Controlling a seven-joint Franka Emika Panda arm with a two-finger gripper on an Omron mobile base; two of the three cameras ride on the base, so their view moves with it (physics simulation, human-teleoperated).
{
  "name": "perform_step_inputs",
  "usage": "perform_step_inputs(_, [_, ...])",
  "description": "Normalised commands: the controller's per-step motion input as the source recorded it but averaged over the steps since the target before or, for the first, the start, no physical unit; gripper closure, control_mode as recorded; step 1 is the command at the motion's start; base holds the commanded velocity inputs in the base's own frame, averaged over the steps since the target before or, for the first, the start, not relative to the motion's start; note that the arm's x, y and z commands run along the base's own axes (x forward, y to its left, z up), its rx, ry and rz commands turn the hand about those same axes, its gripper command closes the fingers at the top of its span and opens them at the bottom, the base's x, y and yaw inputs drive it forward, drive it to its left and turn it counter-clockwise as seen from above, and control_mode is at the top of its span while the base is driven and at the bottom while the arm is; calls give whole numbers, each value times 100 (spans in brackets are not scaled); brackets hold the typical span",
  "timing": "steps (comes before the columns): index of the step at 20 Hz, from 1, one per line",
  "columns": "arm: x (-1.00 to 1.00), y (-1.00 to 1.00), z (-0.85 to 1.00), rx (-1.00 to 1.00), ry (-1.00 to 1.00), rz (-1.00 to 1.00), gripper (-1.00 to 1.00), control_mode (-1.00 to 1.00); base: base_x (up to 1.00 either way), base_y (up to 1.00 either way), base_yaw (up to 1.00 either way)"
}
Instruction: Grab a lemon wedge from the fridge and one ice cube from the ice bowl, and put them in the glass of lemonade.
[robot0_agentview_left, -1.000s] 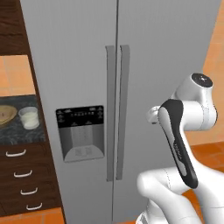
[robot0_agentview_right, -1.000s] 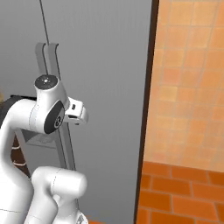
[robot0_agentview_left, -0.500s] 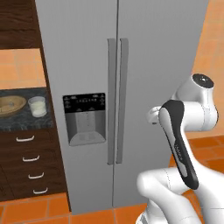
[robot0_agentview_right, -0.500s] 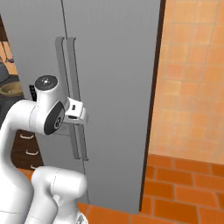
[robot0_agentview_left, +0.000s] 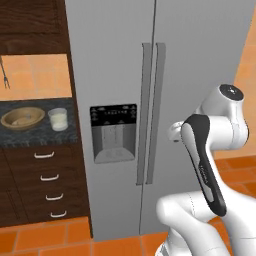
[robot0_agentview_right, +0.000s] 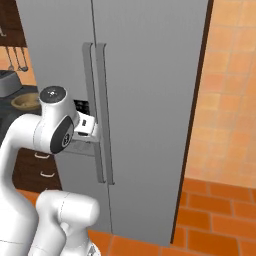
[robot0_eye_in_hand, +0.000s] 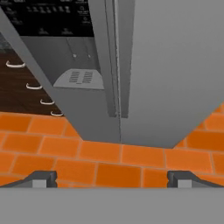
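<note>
The fridge (robot0_agentview_left: 165, 100) stands closed, both doors shut, the two long vertical handles (robot0_agentview_left: 151, 112) side by side at the centre seam and the black dispenser panel (robot0_agentview_left: 113, 132) on the left door. The lemon wedge sits somewhere behind those doors and cannot be confirmed.

The arm is folded up in front of the right door, with the end effector (robot0_eye_in_hand: 111, 178) well apart from the handles; its fingertips (robot0_eye_in_hand: 43, 178) stand wide apart, holding nothing.

Left of the fridge, on the dark surface (robot0_agentview_left: 35, 135), the ice bowl (robot0_agentview_left: 22, 118) rests just beside the glass of lemonade (robot0_agentview_left: 58, 119).

Risks, in my judgement:
- The handles sit nearly touching; a loosely aimed approach could catch the wrong one or both.
- The folded arm stands near the right door and could obstruct its swing.
- Bowl and glass are close; a later reach for ice could knock the glass.
</note>
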Motion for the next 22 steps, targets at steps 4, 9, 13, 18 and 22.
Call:
perform_step_inputs(4, [0, 0, 0, 0, 0, 0, -100, 100, -28, 22, 2])
perform_step_inputs(9, [0, 0, 0, 0, 0, 0, -100, 100, -33, 2, 0])
perform_step_inputs(13, [0, 0, 0, 0, 0, 0, -100, 100, -31, 14, 0])
perform_step_inputs(18, [0, 0, 0, 0, 0, 0, -100, 100, -6, 13, 0])
perform_step_inputs(22, [0, 0, 0, 0, 0, 0, -100, -100, 0, 0, 0])
